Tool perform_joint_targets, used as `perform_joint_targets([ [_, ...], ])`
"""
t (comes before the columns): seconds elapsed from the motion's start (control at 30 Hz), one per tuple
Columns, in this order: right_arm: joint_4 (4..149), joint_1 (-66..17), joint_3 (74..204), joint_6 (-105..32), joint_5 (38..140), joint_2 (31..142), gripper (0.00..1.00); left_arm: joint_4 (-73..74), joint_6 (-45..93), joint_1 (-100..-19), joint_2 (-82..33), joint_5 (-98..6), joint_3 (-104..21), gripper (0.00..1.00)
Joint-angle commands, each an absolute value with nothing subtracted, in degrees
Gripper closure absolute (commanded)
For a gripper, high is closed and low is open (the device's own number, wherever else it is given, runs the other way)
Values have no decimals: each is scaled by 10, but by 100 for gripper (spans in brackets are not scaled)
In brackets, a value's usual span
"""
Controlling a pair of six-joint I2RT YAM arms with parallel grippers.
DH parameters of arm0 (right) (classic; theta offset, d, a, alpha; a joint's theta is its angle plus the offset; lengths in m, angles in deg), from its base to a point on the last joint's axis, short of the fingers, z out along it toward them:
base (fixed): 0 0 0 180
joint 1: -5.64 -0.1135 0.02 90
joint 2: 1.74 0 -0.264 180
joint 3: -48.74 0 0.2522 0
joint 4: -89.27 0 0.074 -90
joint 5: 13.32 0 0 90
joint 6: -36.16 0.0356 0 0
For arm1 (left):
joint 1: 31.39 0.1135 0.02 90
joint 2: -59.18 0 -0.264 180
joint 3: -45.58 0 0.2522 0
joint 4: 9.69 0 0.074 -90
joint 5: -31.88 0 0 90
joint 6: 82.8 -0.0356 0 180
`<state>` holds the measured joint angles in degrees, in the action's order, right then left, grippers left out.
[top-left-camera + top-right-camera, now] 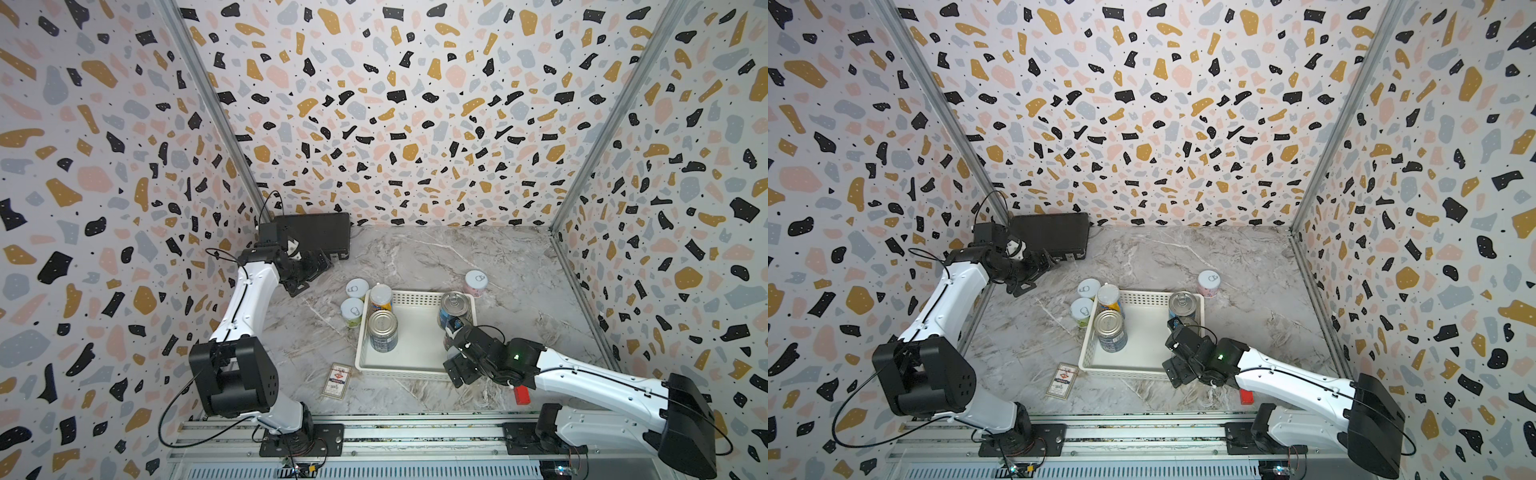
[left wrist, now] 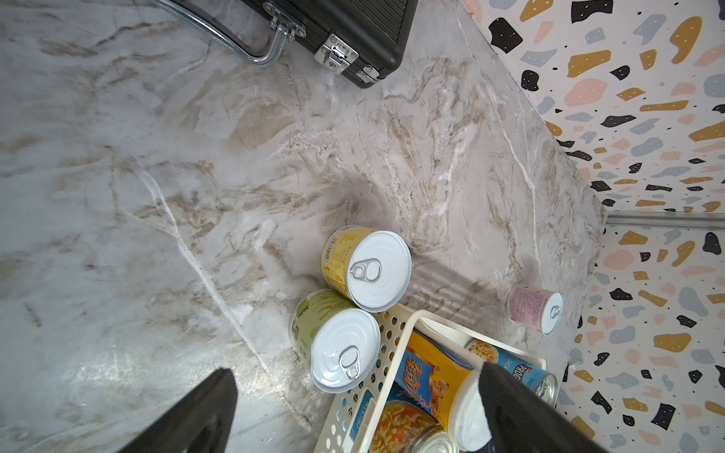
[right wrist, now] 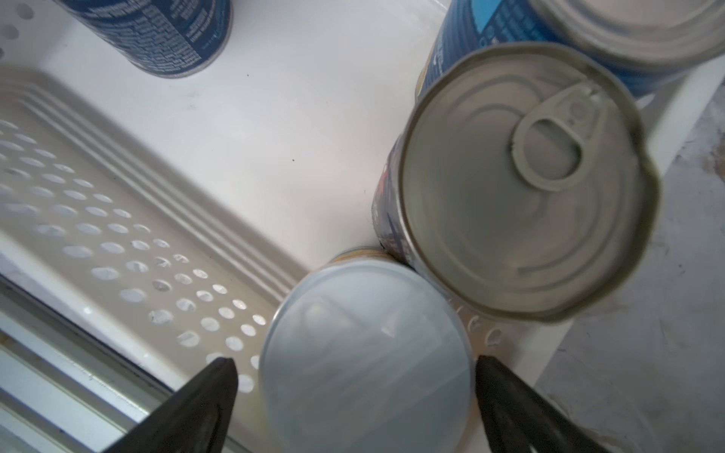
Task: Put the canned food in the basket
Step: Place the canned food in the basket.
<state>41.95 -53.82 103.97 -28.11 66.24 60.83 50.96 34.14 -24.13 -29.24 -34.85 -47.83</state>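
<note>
Pulling back carelessly, I could clip the pale-lidded cylindrical can (image 3: 365, 337) between my right pincer's (image 3: 355, 362) wide-spread jaws, which grip nothing (one gap is slim), tipping it into the blue-labelled metal tin (image 3: 521, 184) beside it. It stands at five o'clock in the shallow white perforated plastic basket (image 1: 415, 336). Outside on the marble bench (image 1: 519, 316) stand a yellow-labelled can (image 1: 357, 287), a green-labelled can (image 1: 352, 311) and a pink-labelled can (image 1: 476, 283).

Right wrist view: pale-topped can (image 3: 365, 353) blurred, cut off by the bottom edge. Both top views — right arm (image 1: 498, 353) hides nearly all of that can plus the basket's (image 1: 395, 370) lower-right corner; red block (image 1: 521, 395) half covered. Card box (image 1: 337, 380) print unreadable.
</note>
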Motion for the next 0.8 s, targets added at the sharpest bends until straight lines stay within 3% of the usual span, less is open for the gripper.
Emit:
perform_joint_targets([
  [0.0, 436, -538, 1028, -304, 693, 561, 0, 529, 311, -260, -288, -371, -512, 0],
  [0.37, 453, -537, 978, -310, 689, 386, 0, 546, 293, -323, -296, -399, -543, 0],
  [0.77, 449, -538, 976, -303, 683, 391, 0, 604, 265, -379, -420, -474, -621, 0],
])
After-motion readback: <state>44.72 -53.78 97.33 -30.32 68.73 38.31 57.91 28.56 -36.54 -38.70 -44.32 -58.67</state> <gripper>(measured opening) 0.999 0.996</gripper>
